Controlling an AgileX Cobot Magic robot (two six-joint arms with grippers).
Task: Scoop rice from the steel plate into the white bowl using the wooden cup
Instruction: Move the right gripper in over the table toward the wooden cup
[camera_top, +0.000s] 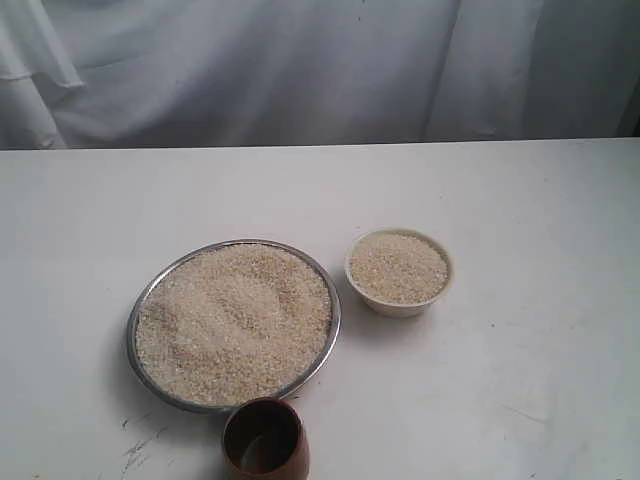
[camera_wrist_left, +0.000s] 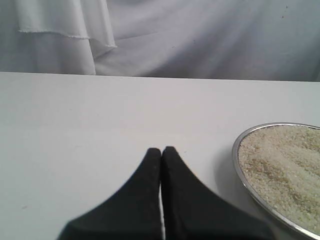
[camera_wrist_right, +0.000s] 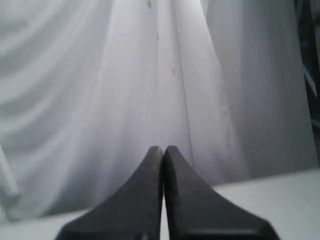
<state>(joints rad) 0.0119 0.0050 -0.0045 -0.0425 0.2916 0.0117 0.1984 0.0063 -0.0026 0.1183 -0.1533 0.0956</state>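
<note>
The steel plate (camera_top: 137, 318) lies left of the table's middle, heaped with rice (camera_top: 233, 320). To its right stands the white bowl (camera_top: 399, 303), filled with rice to just under the rim. The wooden cup (camera_top: 265, 441) stands upright at the front edge, just in front of the plate, its dark inside showing. Neither arm shows in the exterior view. My left gripper (camera_wrist_left: 161, 150) is shut and empty, held well above bare table, with the plate's rim (camera_wrist_left: 239, 165) off to one side. My right gripper (camera_wrist_right: 163, 149) is shut and empty, facing the curtain.
A white curtain (camera_top: 300, 70) hangs behind the table's far edge. The white table (camera_top: 540, 400) stretches bare to the right and far side of the dishes. Faint dark scuffs (camera_top: 140, 445) mark the surface left of the cup.
</note>
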